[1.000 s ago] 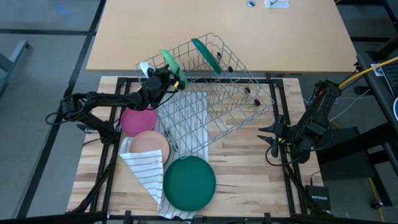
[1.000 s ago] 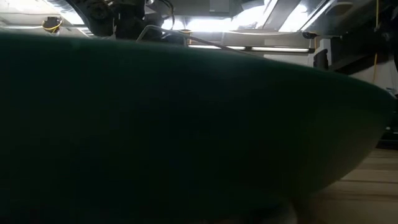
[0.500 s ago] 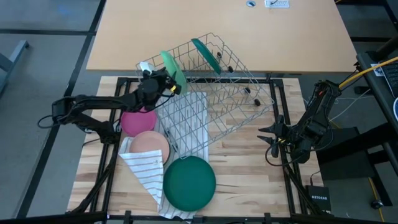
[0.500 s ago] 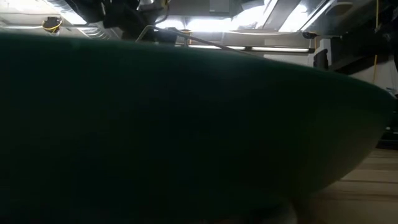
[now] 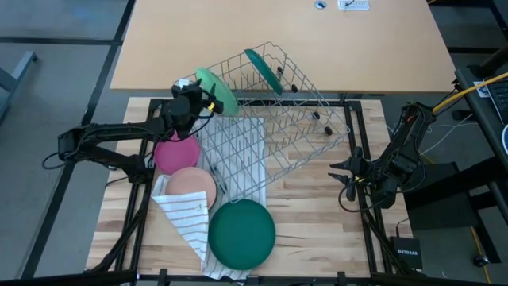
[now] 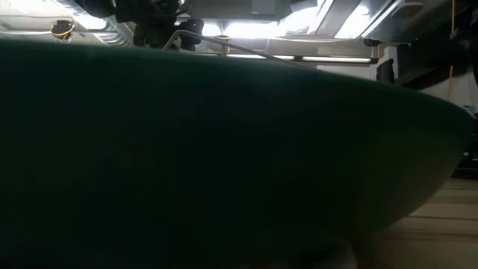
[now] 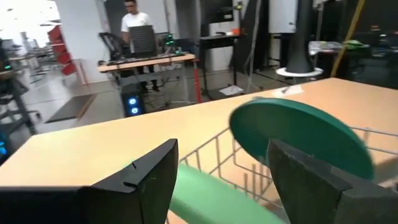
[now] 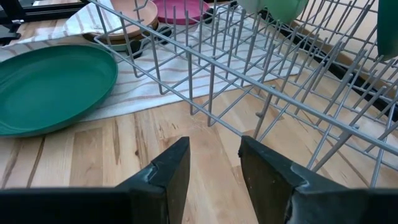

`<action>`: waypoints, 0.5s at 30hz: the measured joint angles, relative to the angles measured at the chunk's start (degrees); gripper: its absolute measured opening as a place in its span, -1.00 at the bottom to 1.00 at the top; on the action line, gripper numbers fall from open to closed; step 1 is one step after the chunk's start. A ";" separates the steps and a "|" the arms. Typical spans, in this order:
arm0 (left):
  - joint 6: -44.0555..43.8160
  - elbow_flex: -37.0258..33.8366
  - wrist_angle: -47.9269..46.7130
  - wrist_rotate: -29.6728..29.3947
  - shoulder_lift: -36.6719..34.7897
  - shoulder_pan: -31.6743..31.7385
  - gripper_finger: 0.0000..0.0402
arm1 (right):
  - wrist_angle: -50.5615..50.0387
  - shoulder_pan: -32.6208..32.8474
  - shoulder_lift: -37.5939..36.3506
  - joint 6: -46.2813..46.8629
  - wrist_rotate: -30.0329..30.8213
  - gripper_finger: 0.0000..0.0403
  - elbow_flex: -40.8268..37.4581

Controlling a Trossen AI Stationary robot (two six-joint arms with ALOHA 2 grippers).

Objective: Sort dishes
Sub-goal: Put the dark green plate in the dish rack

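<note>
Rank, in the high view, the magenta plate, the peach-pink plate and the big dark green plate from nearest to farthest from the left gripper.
Measured from the left gripper, at the wire rack's left end:
1. Magenta plate: just below it, on the table's left side.
2. Peach-pink plate: further toward the front, beside the striped cloth.
3. Dark green plate: farthest, at the front centre, on the cloth.

Bare wood right of the wire rack (image 5: 274, 119) — left side crowded.
</note>
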 joint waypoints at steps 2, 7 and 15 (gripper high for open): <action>-1.18 0.00 0.02 -0.08 -0.32 0.14 0.18 | 0.04 0.01 -0.01 0.02 0.00 -0.28 0.00; -3.66 0.00 0.24 0.90 -2.16 -1.87 0.18 | 0.12 -0.01 0.01 0.00 0.00 -0.28 0.00; -3.74 0.02 0.05 19.80 -4.58 -15.29 0.18 | 1.33 0.01 0.00 0.02 -0.73 -0.28 0.00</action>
